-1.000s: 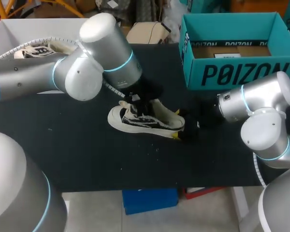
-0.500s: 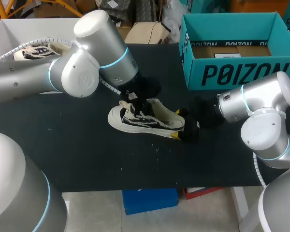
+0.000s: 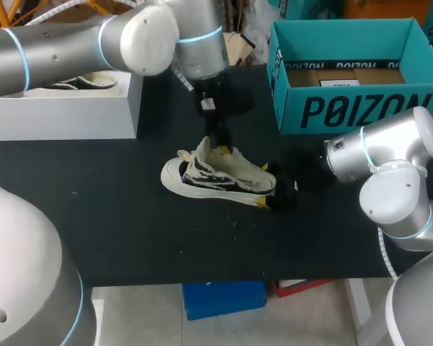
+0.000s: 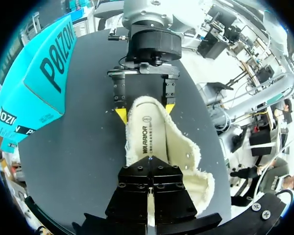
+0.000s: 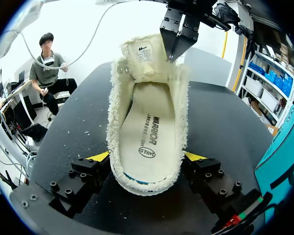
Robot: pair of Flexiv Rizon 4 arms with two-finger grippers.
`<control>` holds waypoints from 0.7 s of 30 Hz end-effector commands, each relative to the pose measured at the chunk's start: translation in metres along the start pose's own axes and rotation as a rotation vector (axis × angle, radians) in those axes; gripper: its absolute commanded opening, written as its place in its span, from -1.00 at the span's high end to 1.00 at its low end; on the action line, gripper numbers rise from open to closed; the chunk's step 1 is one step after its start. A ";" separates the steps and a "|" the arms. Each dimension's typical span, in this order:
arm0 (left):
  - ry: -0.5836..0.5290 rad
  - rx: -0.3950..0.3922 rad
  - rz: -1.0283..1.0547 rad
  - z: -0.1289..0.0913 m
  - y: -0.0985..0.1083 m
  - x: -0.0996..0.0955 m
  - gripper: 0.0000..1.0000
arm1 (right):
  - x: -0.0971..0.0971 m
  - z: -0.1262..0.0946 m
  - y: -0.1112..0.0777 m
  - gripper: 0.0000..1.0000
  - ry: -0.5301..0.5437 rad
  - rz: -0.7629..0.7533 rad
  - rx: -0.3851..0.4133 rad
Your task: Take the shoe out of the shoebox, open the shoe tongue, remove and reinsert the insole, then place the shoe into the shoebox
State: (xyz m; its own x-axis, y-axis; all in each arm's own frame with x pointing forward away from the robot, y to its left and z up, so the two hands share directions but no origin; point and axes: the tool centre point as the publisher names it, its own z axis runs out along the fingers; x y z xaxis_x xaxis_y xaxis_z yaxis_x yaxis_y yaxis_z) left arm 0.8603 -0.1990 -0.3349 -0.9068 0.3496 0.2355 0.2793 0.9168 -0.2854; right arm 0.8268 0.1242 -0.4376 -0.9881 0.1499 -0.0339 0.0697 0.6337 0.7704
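Shoe [image 3: 218,178], fleecy-rimmed, sits on matte black table [image 3: 130,231].

Bright, even overhead light; soft shadows on matte black desk [image 3: 115,231], mild glare on rounded silver left arm [image 3: 141,32].

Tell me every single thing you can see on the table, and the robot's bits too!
shoe: 1, cream and black, middle of the table
tongue: 1, cream, pulled up at the shoe's front
insole: 1, cream, lying inside the shoe
shoebox: 1, teal, open, far right part of the table
white box: 1, white, far left part of the table
second shoe: 1, cream and dark, inside the white box
table: 1, black, under everything
left gripper: 1, black, above the shoe, closed beside the tongue
right gripper: 1, black with yellow tips, clamped on the shoe's heel
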 end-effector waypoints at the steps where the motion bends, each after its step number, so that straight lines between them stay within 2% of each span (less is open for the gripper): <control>1: 0.249 -0.078 0.010 0.001 -0.010 -0.012 1.00 | 0.001 0.003 -0.003 1.00 0.000 0.002 0.002; 5: 0.257 -0.072 0.017 0.004 -0.013 -0.006 1.00 | 0.001 0.003 -0.003 1.00 0.000 0.002 0.002; 13: 0.195 -0.098 0.030 0.013 -0.011 0.011 1.00 | 0.001 0.003 -0.003 1.00 0.000 0.002 0.002; 21: 0.158 -0.069 0.023 0.019 -0.005 0.022 1.00 | 0.001 0.003 -0.003 1.00 0.000 0.002 0.002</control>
State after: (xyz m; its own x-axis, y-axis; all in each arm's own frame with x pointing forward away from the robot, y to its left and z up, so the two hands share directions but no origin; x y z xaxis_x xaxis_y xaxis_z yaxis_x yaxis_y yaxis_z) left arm 0.8400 -0.2075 -0.3451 -0.8154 0.3949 0.4232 0.3309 0.9179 -0.2189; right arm 0.8268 0.1242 -0.4376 -0.9881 0.1499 -0.0339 0.0697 0.6337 0.7704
